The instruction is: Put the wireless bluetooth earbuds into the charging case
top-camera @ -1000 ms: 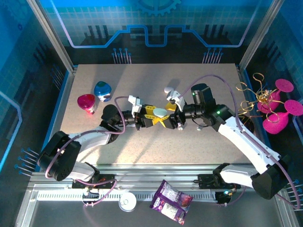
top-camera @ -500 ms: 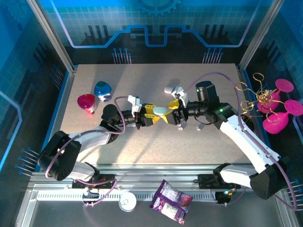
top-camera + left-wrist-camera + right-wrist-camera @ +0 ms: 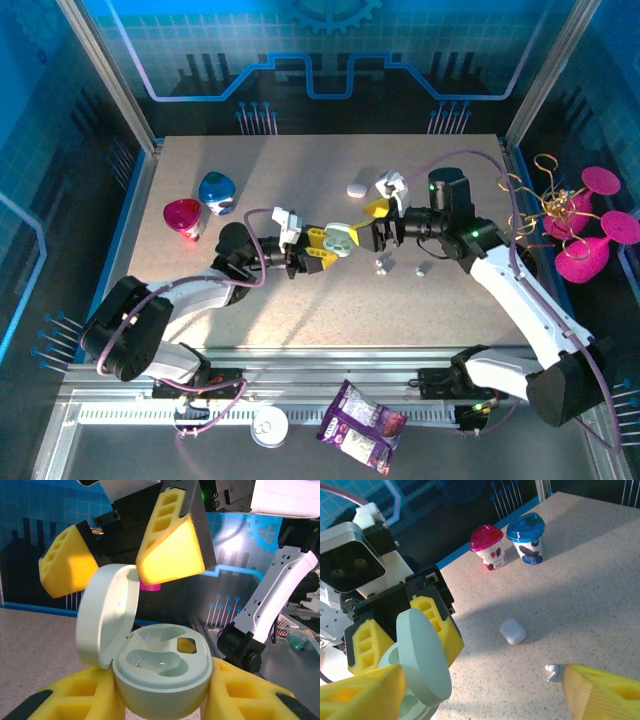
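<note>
Left gripper (image 3: 330, 247): its yellow fingers (image 3: 65, 700) are closed narrow on the base of the mint charging case (image 3: 342, 240) and hold it above the table (image 3: 300, 300), near the middle.
Charging case: open, with the lid (image 3: 107, 615) standing up on the left side in the left wrist view, and the two moulded wells in the base facing up.
Right gripper (image 3: 378, 225): fingers spread wide and holding nothing. It hangs just beside the case on the right, and one yellow pad sits close over the top of the lid (whether it touches, I cannot tell).
Earbuds: two small pale pieces lie on the table, one (image 3: 381, 264) just below the right gripper and one (image 3: 423, 268) further right. In the right wrist view, one earbud (image 3: 551, 670) lies just beside the right-hand finger.
White case (image 3: 358, 188): closed, on the table behind both grippers.
Cups: a pink cup (image 3: 183, 217) and a blue cup (image 3: 217, 192) stand upright, side by side, at the far left of the table.
</note>
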Controlling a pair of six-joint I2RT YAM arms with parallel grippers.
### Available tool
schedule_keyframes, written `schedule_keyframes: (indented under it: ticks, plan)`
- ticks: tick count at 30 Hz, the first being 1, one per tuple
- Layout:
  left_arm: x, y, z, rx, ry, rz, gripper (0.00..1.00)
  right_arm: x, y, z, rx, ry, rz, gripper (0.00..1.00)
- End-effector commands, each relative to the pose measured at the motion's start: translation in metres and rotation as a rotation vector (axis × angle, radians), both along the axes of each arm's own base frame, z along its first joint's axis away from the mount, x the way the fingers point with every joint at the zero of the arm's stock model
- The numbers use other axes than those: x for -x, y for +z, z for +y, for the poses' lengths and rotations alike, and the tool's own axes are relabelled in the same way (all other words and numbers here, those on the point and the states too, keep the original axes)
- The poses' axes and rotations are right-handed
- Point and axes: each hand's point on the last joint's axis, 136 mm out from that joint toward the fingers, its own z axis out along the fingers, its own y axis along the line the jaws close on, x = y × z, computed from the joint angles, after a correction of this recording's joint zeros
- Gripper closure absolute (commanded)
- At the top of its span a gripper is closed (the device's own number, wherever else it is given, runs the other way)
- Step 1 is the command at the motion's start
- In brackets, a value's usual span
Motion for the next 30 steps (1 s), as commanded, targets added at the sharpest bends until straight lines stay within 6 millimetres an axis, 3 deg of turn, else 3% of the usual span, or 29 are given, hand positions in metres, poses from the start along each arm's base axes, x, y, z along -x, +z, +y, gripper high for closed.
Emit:
schedule_keyframes:
  ticks: [1,5,9,14,19,23,30]
  plan:
    - [0.005,-0.006,0.0,-0.007,-0.011,-0.052,0.76,-0.004,0.027,-0.015,-0.078,-0.067,-0.089,0.11]
    - [0.001,-0.006,0.001,-0.004,0.007,-0.052,0.76,0.002,0.032,-0.021,-0.111,-0.078,-0.102,0.05]
    - [-0.001,-0.005,0.001,-0.001,0.009,-0.052,0.76,0.013,0.027,-0.017,-0.106,-0.027,-0.127,0.04]
    - [0.003,0.001,0.0,0.005,-0.018,-0.04,0.76,0.035,0.011,0.009,-0.015,0.129,-0.195,0.11]
    - [0.01,0.006,0.001,-0.003,-0.048,-0.016,0.76,0.042,-0.013,0.033,0.121,0.247,-0.197,0.16]
    - [0.014,0.008,0.004,-0.013,-0.05,-0.002,0.76,0.029,-0.021,0.037,0.157,0.216,-0.176,0.25]
    - [0.02,0.008,0.006,-0.025,-0.059,0.021,0.76,0.006,-0.014,0.025,0.16,0.092,-0.191,0.36]
